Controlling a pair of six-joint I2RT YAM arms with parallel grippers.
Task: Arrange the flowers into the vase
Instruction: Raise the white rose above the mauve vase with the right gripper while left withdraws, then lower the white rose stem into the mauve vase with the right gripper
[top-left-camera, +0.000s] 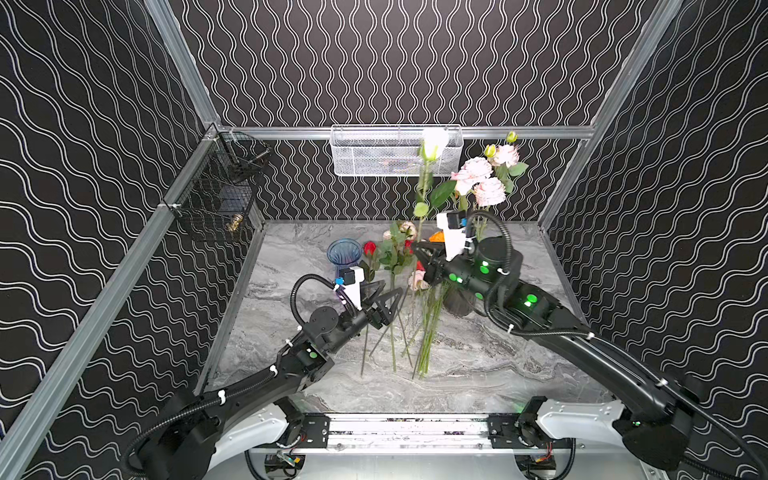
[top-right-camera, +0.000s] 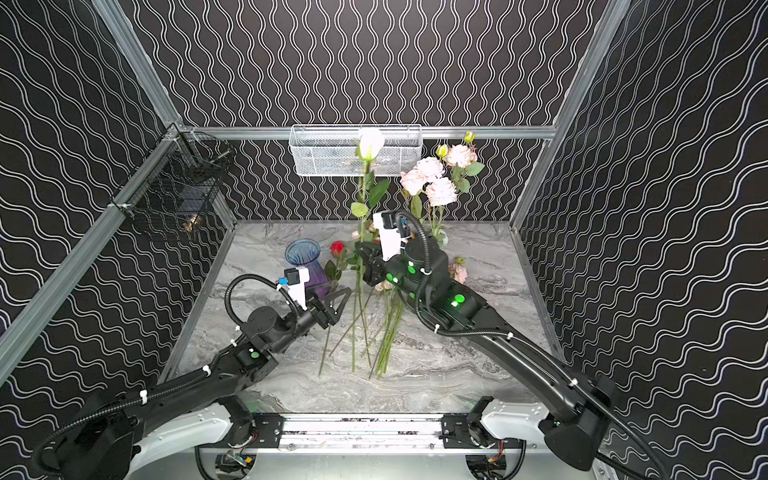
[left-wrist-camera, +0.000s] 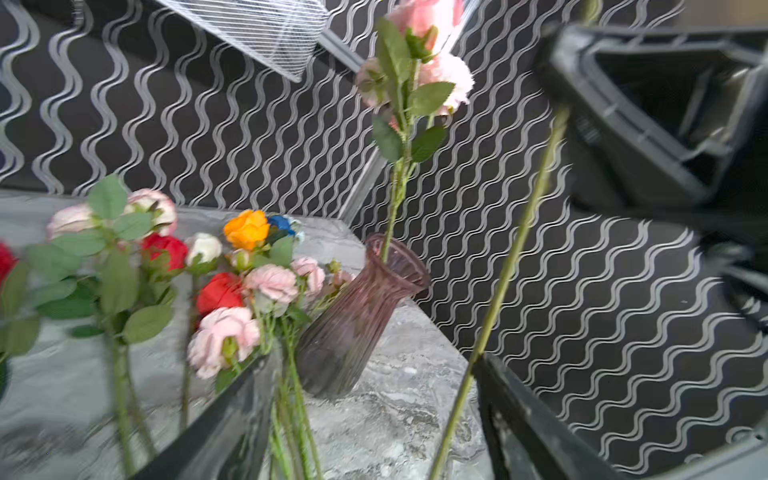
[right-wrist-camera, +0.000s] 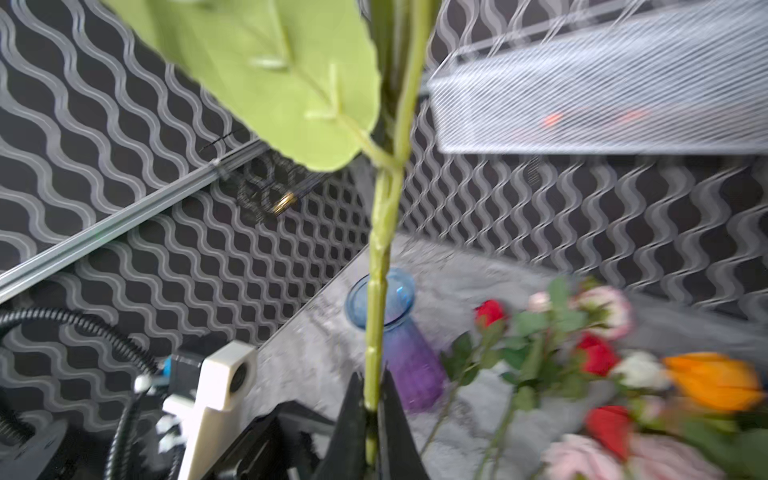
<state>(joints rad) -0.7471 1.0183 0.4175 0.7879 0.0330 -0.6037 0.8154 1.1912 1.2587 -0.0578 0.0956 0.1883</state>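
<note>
Our right jaws pinch the white rose mid-stem, left jaws stand open; we fear it swivels, snagging flowers beneath them.

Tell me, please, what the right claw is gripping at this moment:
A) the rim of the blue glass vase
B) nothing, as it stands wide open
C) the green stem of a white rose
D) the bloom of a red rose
C: in the right wrist view the right claw is shut on the long green stem of the white rose, whose bloom stands high above it in both top views.
</note>
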